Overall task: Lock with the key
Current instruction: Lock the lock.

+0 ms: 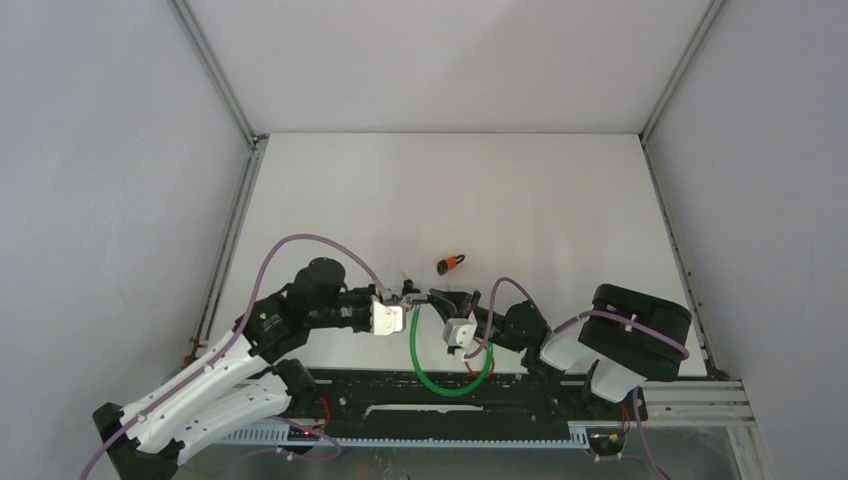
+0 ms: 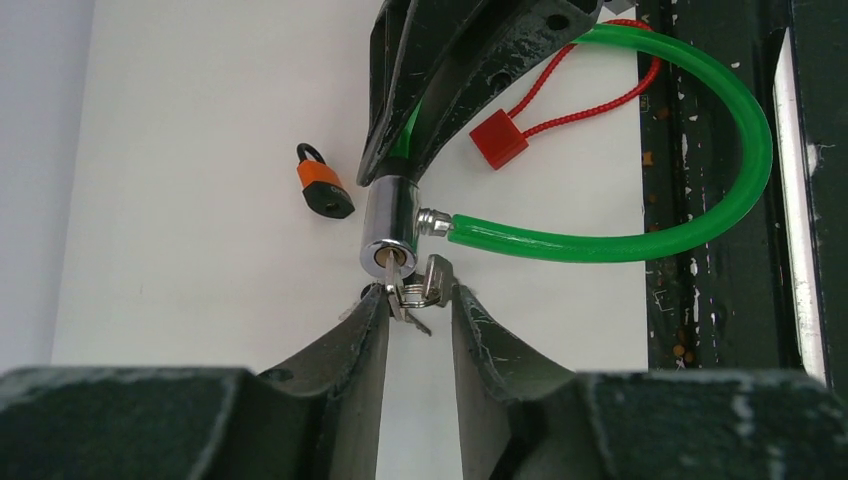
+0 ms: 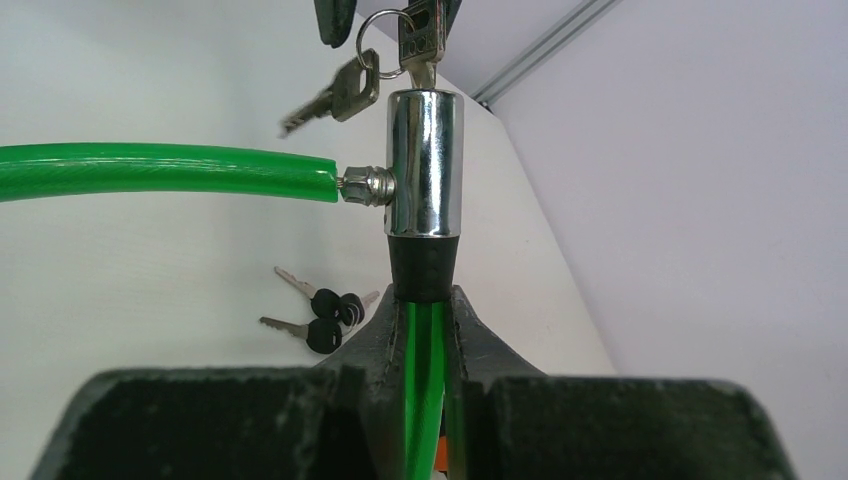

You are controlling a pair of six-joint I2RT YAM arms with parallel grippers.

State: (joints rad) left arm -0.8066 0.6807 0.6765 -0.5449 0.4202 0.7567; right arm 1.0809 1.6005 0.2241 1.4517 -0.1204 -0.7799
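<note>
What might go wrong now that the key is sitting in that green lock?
1. The left gripper has the key between its fingers, with a spare key dangling from the same ring. If it closes, it may pinch the spare too or knock the key askew.
2. The right gripper holds the green cable lock only by the narrow neck below its chrome cylinder, so turning the key might twist the whole lock instead.
</note>
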